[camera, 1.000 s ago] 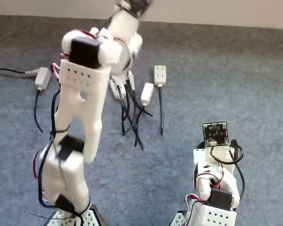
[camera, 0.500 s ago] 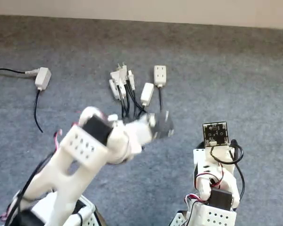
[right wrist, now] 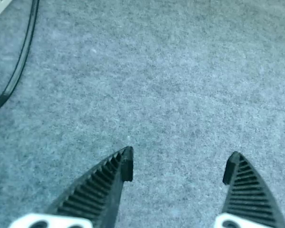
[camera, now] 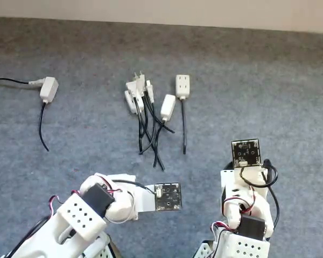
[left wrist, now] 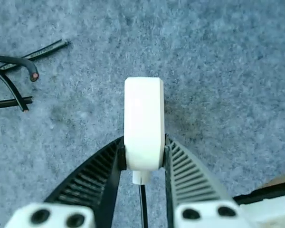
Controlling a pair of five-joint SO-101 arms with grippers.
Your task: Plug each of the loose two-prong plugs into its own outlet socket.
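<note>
The left hand [left wrist: 144, 141] is closed on a white corded block [left wrist: 143, 121]. Its ribbed fingers [left wrist: 109, 166] press both flanks, and a thin black cord leaves the block's base between them; I cannot tell whether the block is a plug or a socket. It hangs over the grey felt worktop [camera: 269, 91], near cut black cord ends [left wrist: 32, 74], one baring a copper core. The right hand [right wrist: 180, 168] stands wide apart with nothing in it, above felt, with a black cord [right wrist: 19, 61] nearby. From above, the left arm [camera: 97, 207] is folded at 7 o'clock and the right arm [camera: 242, 199] at 5 o'clock. Toward 12 o'clock lie loose plugs [camera: 135, 88], their tangled cords trailing toward 6. Just at their 3 o'clock is an oblong white piece [camera: 167, 107], and at its 1 o'clock an outlet socket [camera: 182, 86] lies face up. At 10 o'clock a white adapter [camera: 48, 89] lies well apart.
</note>
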